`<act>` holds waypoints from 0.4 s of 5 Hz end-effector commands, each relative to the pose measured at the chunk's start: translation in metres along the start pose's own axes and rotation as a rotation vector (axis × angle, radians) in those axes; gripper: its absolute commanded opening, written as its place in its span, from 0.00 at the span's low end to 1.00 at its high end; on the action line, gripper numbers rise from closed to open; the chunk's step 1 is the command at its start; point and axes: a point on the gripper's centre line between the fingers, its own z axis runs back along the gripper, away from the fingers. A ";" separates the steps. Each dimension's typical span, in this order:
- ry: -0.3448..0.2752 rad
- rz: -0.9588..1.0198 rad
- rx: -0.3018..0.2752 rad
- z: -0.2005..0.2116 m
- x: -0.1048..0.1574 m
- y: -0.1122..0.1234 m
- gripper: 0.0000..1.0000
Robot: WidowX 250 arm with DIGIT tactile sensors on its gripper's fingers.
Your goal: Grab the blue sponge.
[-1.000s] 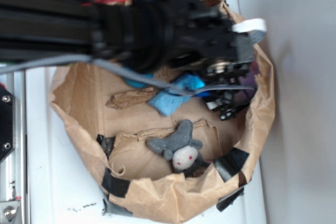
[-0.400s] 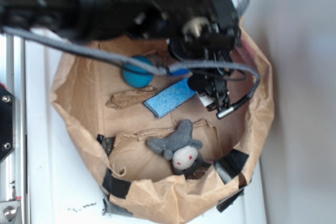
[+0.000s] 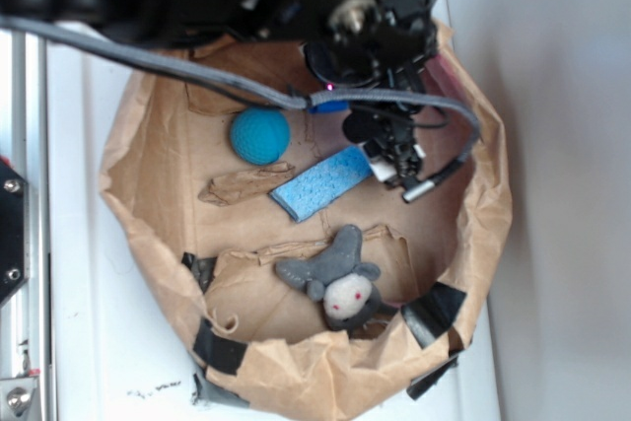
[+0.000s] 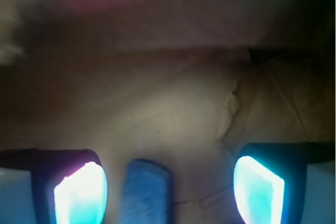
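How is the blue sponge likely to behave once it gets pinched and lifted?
The blue sponge is a thin porous slab, so it probably compresses and feels light. Gripped at one end, it may droop. Being flat, it shouldn't roll like the teal ball. The end effector looks open beside it.

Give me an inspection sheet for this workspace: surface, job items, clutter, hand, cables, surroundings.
Surface: brown paper bag opened into a basin, patched with black tape, on a white table.
Job items: blue sponge lying flat on the bag floor, not gripped; in the wrist view its end shows between the fingers.
Clutter: teal ball; grey plush toy; crumpled paper strip.
Hand: hand open, just beside the sponge's right end.
Cables: grey cable hangs from the arm across the bag.
Surroundings: metal rail on the left edge; plain wall on the right.
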 end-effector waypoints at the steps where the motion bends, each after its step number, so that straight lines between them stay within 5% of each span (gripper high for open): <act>1: 0.001 -0.073 -0.005 -0.018 -0.013 -0.006 1.00; 2: 0.010 -0.110 -0.017 -0.019 -0.032 -0.017 1.00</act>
